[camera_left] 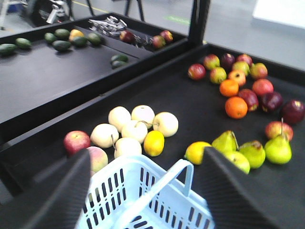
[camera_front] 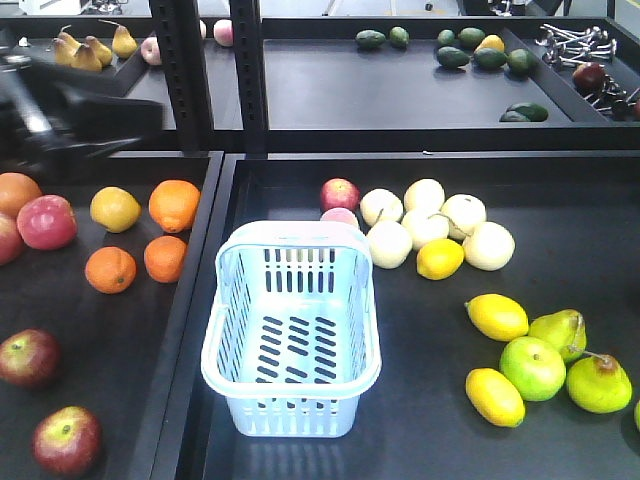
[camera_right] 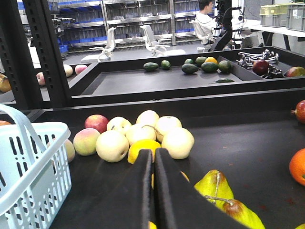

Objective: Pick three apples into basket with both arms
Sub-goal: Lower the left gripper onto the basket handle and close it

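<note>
Now the slotted pale-blue plastic basket (camera_front: 290,415) stands on the black worktop (camera_front: 420,440). Two round dark red apples (camera_front: 28,357) lie left of it, well apart. Left tool (camera_left: 145,156) is released, spread wide up and to the left of the basket; right tool (camera_right: 153,156) is clenched flat. A blurred black shape is probably an arm (camera_front: 60,120).
</note>
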{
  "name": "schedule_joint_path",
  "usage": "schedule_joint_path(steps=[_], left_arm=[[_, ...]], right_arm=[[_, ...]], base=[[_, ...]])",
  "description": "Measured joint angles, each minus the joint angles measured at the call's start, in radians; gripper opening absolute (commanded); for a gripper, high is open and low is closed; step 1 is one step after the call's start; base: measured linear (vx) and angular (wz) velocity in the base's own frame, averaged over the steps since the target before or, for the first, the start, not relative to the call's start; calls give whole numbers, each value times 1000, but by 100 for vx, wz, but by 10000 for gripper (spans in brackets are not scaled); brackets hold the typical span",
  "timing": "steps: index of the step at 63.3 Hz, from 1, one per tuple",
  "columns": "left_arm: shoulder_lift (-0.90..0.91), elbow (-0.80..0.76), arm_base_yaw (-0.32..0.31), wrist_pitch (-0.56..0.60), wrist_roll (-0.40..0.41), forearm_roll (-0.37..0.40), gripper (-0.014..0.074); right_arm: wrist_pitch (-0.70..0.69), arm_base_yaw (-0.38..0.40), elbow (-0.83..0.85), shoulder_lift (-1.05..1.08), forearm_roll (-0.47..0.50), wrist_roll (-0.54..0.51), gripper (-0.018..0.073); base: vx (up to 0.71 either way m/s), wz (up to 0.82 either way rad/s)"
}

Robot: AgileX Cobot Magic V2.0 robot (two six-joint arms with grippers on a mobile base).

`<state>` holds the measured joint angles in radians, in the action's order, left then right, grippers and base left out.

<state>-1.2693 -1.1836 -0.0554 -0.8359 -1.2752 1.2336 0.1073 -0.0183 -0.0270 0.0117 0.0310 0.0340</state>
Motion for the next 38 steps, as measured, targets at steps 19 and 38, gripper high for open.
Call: schedule_joint_path(steps=[19, 38], left_arm=[[-282, -226, -153, -19, -9, -263, 554], [-488, -309, -255, -54, -11, -423, 554]], right_arm=[[0, 0, 0, 0, 0, 0, -4], [0, 0, 0, 0, 0, 0, -4]], base=[[0, 0], [0, 0]])
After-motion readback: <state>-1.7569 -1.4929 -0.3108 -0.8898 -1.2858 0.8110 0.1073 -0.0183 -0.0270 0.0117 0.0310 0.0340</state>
